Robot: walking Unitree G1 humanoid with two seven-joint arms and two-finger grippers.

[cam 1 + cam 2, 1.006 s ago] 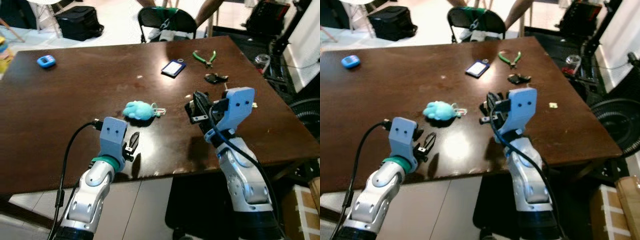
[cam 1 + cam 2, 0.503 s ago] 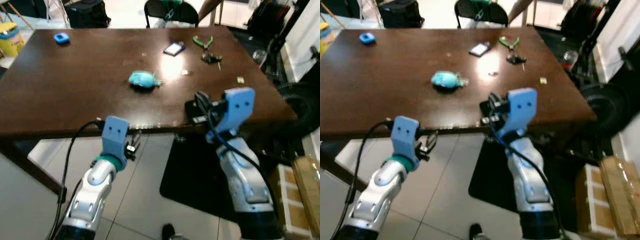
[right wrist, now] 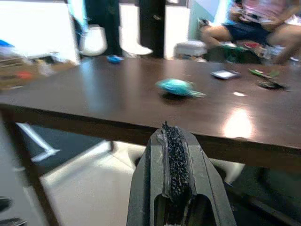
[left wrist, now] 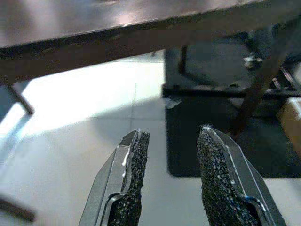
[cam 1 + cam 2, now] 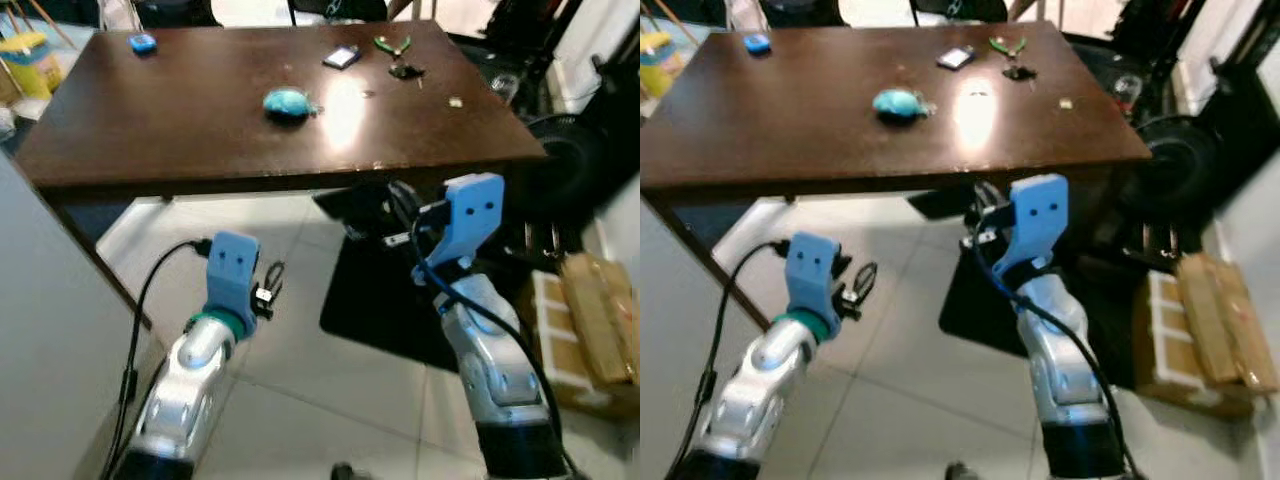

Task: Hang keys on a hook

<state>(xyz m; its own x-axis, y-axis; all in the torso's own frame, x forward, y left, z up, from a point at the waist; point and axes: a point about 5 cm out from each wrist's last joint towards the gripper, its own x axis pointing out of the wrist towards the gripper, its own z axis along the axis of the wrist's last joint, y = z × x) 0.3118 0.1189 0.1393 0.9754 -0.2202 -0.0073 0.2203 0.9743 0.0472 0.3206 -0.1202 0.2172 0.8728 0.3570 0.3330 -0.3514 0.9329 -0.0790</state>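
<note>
The dark wooden table [image 5: 180, 120] stands ahead of both arms. The keys, on a turquoise plush keyring [image 5: 288, 102], lie near the table's middle. A blue card [image 5: 342, 57], green pliers [image 5: 391, 43] and a small blue object [image 5: 142, 42] lie toward its far edge. The left gripper [image 4: 171, 141] hangs short of the near edge over the floor tiles [image 5: 300, 400], fingers apart and empty. The right gripper [image 3: 173, 141], also short of the near edge, has its fingers pressed together, holding nothing.
</note>
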